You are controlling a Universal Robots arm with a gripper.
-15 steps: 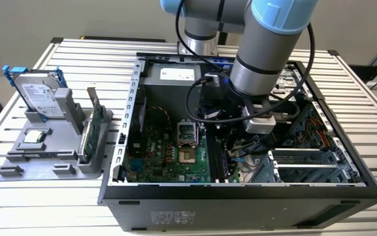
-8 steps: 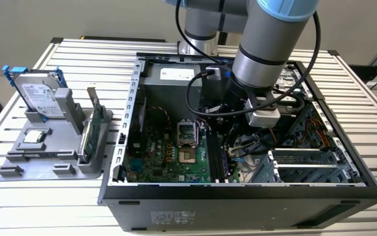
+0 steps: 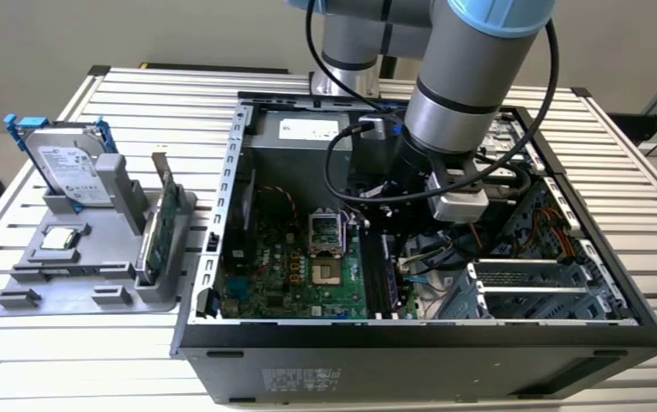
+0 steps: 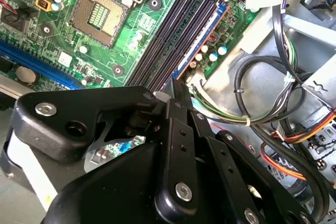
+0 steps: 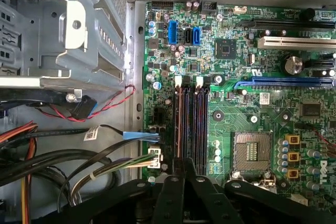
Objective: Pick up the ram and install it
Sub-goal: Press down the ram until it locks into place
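Second wrist view puts our tool (image 4: 176, 85) low over the motherboard's memory slots (image 4: 178, 30), its black fingers (image 4: 181, 129) pressed together on the ram (image 4: 169, 83), of which we see a blue-green sliver at the tips. In the exterior view the arm (image 3: 466, 86) reaches deep into the open computer case (image 3: 420, 343). We judge misalignment the main risk: a tilted stick could jam against the slot walls or latches.

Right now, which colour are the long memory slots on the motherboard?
The memory slots are black with white end clips, best seen in the first wrist view.
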